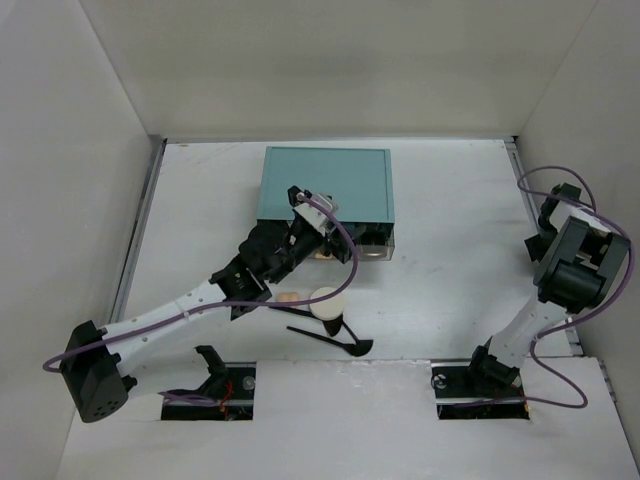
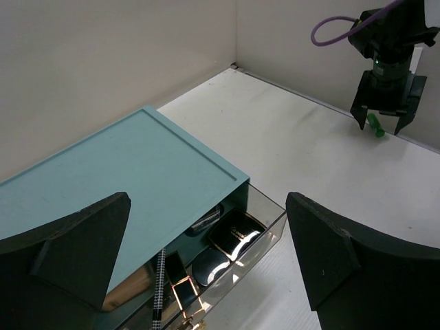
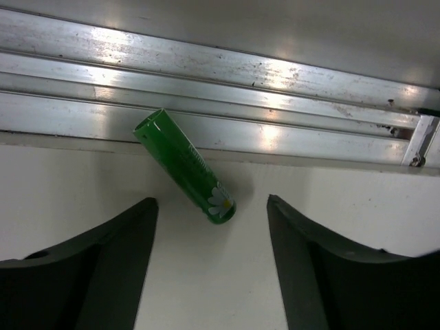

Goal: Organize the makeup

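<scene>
The green tube (image 3: 184,166) looks like smooth, glossy plastic. At twelve o'clock from it, the rail (image 3: 220,82) is brushed metal, bright and scuffed. The table (image 3: 206,289) is matt white. The right hand (image 3: 210,227) has fingers (image 3: 96,275) of dull black plastic. The teal box (image 2: 130,172) has a matt top; its drawer (image 2: 265,237) seems clear and glossy, perhaps acrylic.

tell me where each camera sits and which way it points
top external: high behind the robot, looking down at the table; left arm and right arm show.
left wrist: above the teal box and its open drawer, facing far right; open left pincer shows.
right wrist: looking down at a green tube by the metal rail; open right pincer shows.
shared: left wrist also sees the right pincer over that tube.
</scene>
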### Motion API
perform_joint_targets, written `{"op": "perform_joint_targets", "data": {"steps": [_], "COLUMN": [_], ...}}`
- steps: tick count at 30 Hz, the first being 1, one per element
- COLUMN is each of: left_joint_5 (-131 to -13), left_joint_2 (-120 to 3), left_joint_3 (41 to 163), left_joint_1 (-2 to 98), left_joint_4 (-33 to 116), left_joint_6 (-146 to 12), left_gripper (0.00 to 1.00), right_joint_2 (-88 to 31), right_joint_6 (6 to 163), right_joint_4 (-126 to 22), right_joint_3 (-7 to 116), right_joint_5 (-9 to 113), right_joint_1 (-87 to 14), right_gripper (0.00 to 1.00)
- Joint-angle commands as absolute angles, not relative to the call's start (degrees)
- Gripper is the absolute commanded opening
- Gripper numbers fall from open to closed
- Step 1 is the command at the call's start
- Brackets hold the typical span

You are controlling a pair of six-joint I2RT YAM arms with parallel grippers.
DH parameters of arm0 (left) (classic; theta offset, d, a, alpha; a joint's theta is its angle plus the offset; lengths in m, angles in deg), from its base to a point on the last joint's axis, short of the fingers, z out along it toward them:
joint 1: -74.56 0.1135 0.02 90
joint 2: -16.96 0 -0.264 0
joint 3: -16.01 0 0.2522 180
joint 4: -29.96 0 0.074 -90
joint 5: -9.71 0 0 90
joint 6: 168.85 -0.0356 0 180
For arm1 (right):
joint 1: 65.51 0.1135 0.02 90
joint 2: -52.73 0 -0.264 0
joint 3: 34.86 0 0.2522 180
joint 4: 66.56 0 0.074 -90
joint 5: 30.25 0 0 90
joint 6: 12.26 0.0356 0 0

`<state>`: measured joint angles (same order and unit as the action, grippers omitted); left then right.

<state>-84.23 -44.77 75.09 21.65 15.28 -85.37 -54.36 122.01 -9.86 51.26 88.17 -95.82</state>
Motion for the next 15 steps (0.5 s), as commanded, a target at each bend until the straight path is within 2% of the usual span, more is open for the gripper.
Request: {"op": "perform_joint_targets", "data": {"steps": [1,4,9,15], "left_joint_5": [-84.86,-85.12,-85.65,-86.53], "left_joint_2": [-42.89,-42.98,-42.72,-42.8], "left_joint_3": [74.42,74.51,74.42,74.24], "left_joint_1": [21.87,21.96,22.04,22.13], "left_joint_4": [11.03,10.94,10.94,10.94], "left_joint_6": [-84.65,-84.74,-84.82,-84.82], "left_gripper": [1.0,1.0,1.0,1.0], "right_joint_2": [-56.34,-58.09,-59.24,-56.7], "right_joint_6": [117.65,116.5,115.53,112.99], "right_joint_4": [-14.12,-15.44,-17.29,-17.74], "right_joint_3": [53.35,52.73,51.59,51.59], "right_joint_5": [85.07,83.48,83.48,84.96], "right_joint_1": [-97.28,-97.81,-97.73,-94.75], "right_gripper": [0.67,0.56,0.26,0.1]}}
